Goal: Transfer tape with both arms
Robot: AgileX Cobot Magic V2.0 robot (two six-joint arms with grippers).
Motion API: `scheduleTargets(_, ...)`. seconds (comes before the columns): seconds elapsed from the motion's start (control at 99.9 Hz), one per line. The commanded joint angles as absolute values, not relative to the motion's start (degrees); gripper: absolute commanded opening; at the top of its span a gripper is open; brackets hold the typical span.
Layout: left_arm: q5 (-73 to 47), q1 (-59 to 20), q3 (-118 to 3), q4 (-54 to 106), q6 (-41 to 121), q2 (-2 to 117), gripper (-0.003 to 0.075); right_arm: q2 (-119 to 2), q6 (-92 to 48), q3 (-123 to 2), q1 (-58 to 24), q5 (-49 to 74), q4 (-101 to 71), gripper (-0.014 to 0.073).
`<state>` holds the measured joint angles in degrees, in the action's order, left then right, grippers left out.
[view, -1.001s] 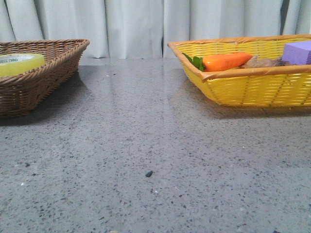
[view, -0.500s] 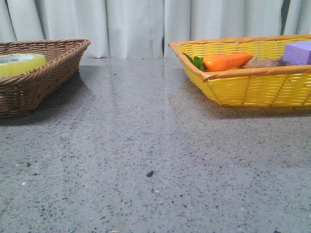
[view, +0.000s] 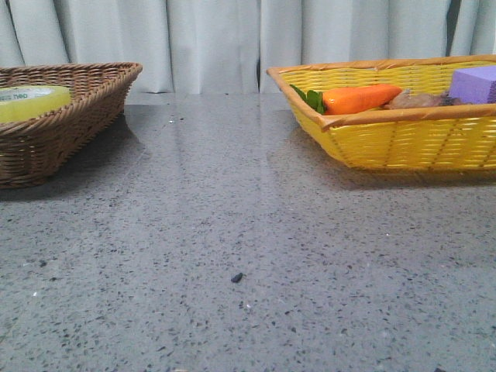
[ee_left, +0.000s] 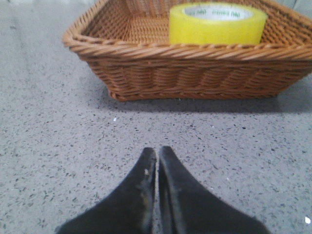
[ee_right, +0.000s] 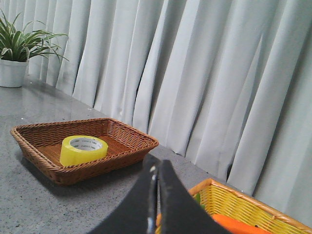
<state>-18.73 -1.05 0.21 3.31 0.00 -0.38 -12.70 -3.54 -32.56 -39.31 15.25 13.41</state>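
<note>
Both black angular grippers, left (ee_left: 157, 161) and right (ee_right: 156, 170), closed and empty, face the translucent yellow tape roll (ee_left: 217, 23) lying flat in the brown wicker basket (ee_left: 146, 73), whose raised rim could snag a low approach.

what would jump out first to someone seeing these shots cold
The yellow tape roll lying flat in the brown basket on the table's left. Then the yellow basket on the right, with an orange carrot and a purple block inside.

Glossy speckled stone table (view: 232, 201), woven wicker basket (view: 85, 116)
</note>
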Motion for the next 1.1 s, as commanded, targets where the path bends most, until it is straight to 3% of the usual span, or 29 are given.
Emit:
scheduleTargets(0.0, -16.02, -1.00, 0.69, 3.98, -0.68, -2.06, -0.0020, -13.43, -3.42, -33.72, -39.28, 10.88, 14.25, -0.0074)
scheduleTargets(0.951, -16.02, -1.00, 0.69, 3.98, -0.68, -2.06, -0.0021, -13.32, -3.42, -32.74, -39.28, 10.67, 14.51, -0.0074)
scheduleTargets(1.091, -16.02, -1.00, 0.69, 3.98, -0.68, -2.06, -0.0021, -13.32, -3.42, -29.65, -35.93, 9.76, 14.51, -0.0074)
